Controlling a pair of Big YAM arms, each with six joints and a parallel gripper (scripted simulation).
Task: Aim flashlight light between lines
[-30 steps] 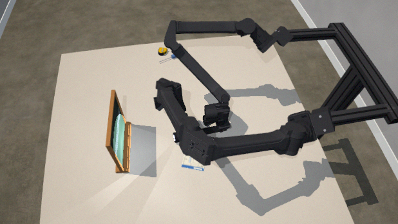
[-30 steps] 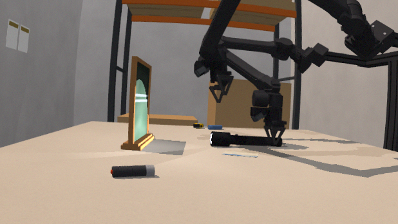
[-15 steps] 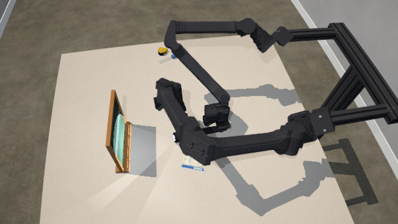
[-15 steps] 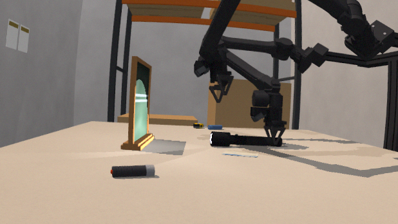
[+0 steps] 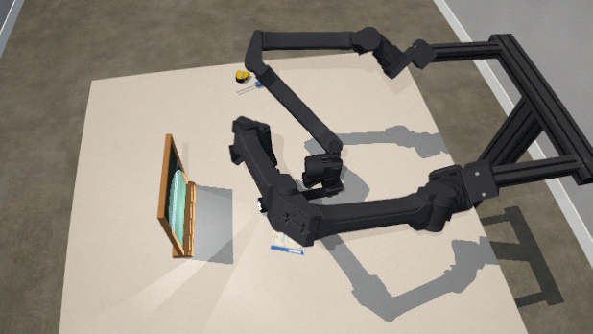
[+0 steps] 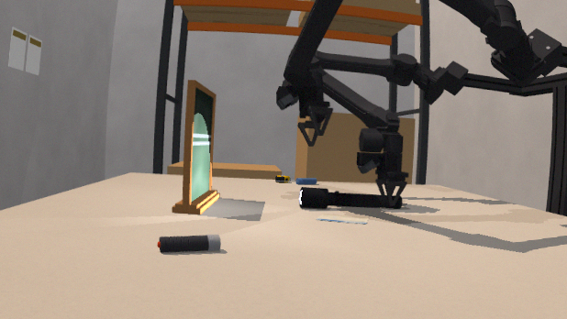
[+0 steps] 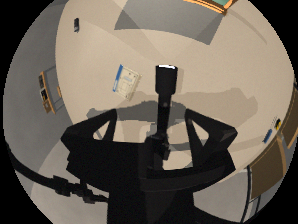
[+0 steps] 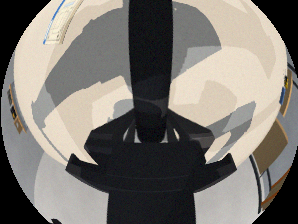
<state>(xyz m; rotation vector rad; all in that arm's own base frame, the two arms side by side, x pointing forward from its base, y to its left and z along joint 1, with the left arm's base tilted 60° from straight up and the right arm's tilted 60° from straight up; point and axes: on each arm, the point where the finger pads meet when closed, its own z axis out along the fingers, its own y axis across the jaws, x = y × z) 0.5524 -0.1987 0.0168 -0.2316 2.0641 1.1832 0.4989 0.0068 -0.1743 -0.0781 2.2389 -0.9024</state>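
Board: upright on its wooden foot, orange-brown frame (image 5: 164, 178) (image 6: 191, 160) (image 7: 205, 6), standing on the table (image 5: 120, 120) (image 6: 294, 275) (image 7: 90, 60) (image 8: 240, 70).
Light on board: pale green patch (image 5: 179, 216) (image 6: 200, 170), rounded at the top; top edge above both lines, not in the gap.
Lines: two, pale (image 6: 201, 139), crossing the lit patch one above the other.
Flashlight: black (image 5: 261, 204) (image 6: 353, 200) (image 7: 165, 82) (image 8: 150, 60), lying lengthwise on the table, lit head towards the board and well apart from it.
Right gripper: (image 5: 328, 191) (image 6: 391, 197) (image 8: 151, 120) partly closed, fingers on either side of the flashlight's tail end, gripping it.
Left gripper: (image 6: 316, 137) (image 7: 151, 111) spread wide, holding nothing, raised above the table.
Printed card: blue-edged (image 5: 288, 244) (image 6: 341, 221) (image 7: 127, 81) (image 8: 62, 22), flat near the flashlight.
Black cylinder: grey at one end, red at the other (image 6: 183, 244) (image 7: 76, 25), on its side, apart from the board.
Tape measure: yellow and black (image 5: 242, 76) (image 6: 283, 179) (image 7: 278, 124), beside a blue-handled tool (image 5: 259, 83) (image 6: 306, 181) (image 7: 268, 135).
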